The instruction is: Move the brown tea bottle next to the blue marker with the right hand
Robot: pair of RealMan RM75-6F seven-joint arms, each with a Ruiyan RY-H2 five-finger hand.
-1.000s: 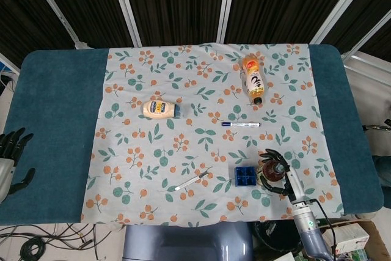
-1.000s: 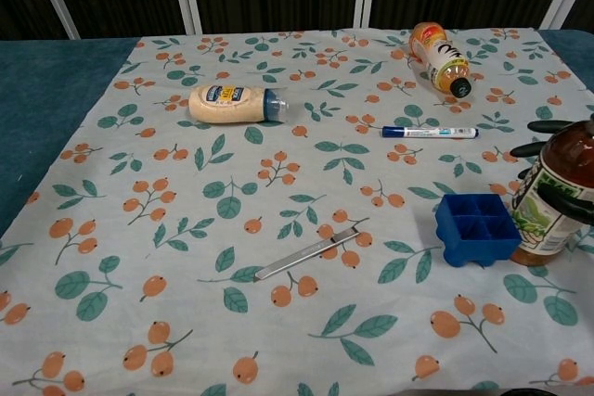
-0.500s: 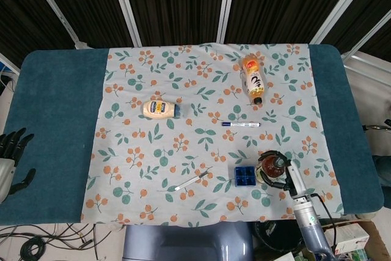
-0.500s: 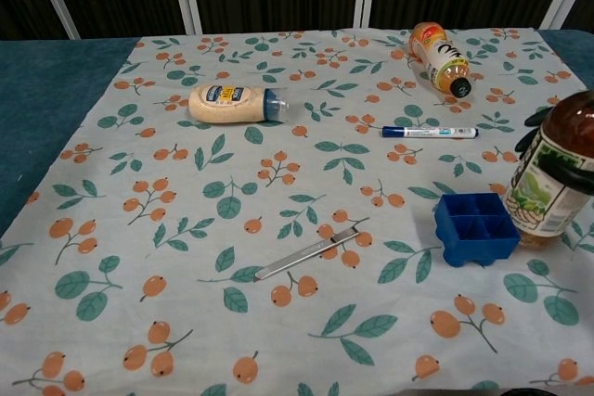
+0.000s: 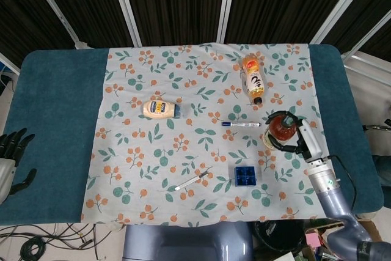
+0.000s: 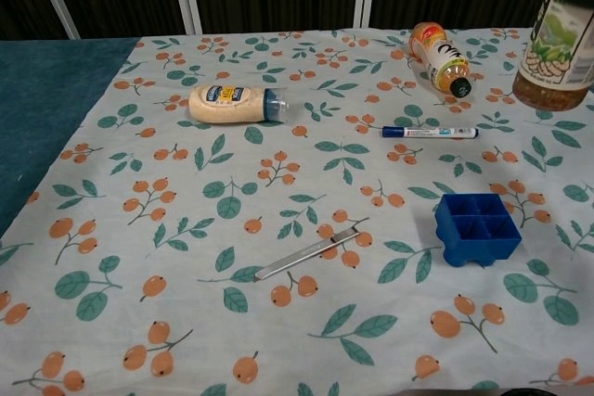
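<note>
Fingers (image 5: 275, 116) of right hand (image 5: 293, 136) wrapped round brown tea bottle (image 5: 281, 128), held upright just right of blue marker (image 5: 240, 124), toward worktop's right edge. Left hand (image 5: 11, 157) idle, fingers spread, over worktop's left end.

Tabletop (image 5: 55, 108): teal, plush surface, rounded corners. Covering its middle: floral cloth (image 5: 183, 151), pale with orange berries and green leaves.

Lying directly on the cloth:
- mayonnaise bottle (image 5: 160, 109), on its side, left of centre;
- orange drink bottle (image 5: 252, 78), on its side, far side, cap toward the near edge;
- blue marker (image 5: 240, 124), horizontal, just below the orange bottle's cap;
- blue ice tray (image 5: 245, 175), near edge;
- slim metal tool (image 5: 191, 181), diagonal, left of the tray.
</note>
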